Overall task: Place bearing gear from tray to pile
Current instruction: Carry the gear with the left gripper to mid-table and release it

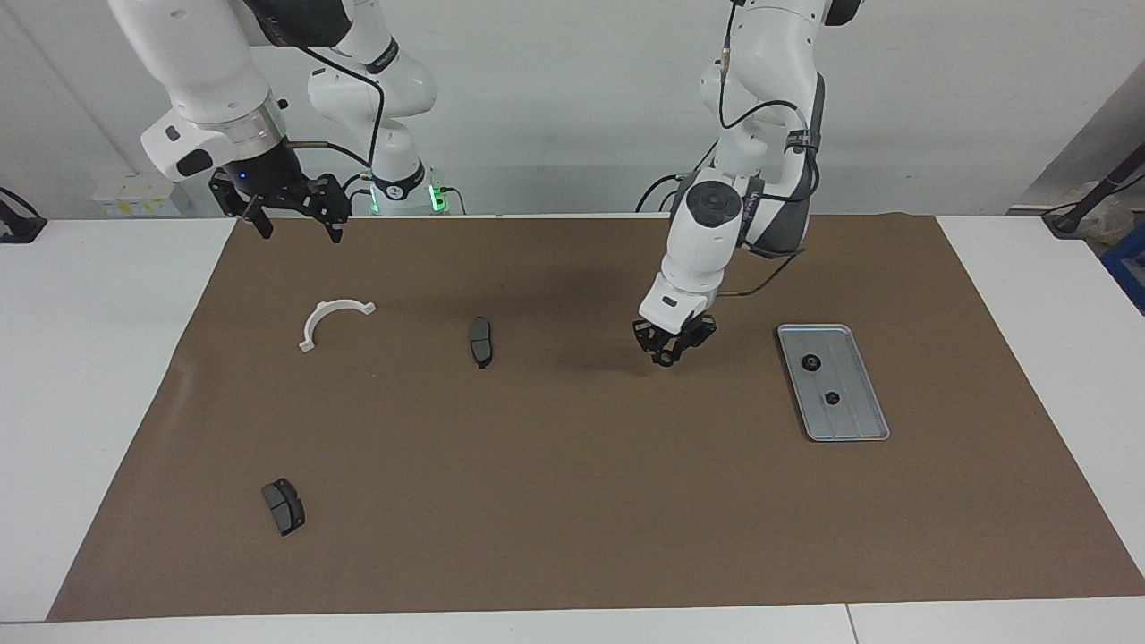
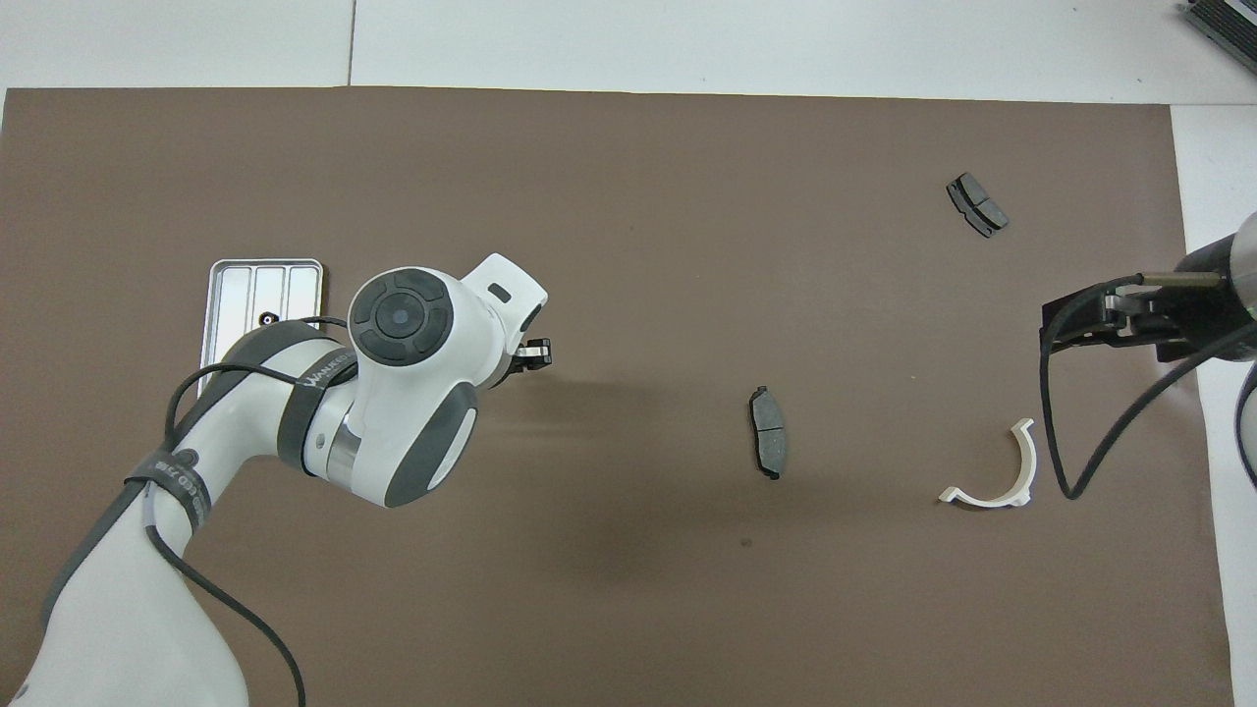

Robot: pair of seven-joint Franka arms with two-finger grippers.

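Note:
The silver-grey tray [image 1: 854, 420] [image 2: 236, 285] lies toward the left arm's end of the brown mat, with two small dark bearing gears [image 1: 810, 362] [image 1: 832, 398] in it. My left gripper [image 1: 668, 356] [image 2: 535, 353] hangs low over the bare mat between the tray and the pile, shut on a small dark bearing gear that barely shows at its fingertips. The pile is spread out: a white semicircular bracket [image 1: 333, 320] [image 2: 1002, 471] and two dark brake pads [image 1: 480, 342] [image 2: 768, 432] [image 1: 284, 506] [image 2: 976, 204]. My right gripper [image 1: 291, 215] [image 2: 1090, 324] waits open, raised above the mat's edge by the bracket.
The brown mat [image 1: 572, 501] covers most of the white table. In the overhead view the left arm hides the tray's nearer part, and one gear [image 2: 267, 317] shows beside it. A black cable [image 2: 1056, 442] loops down from the right arm next to the bracket.

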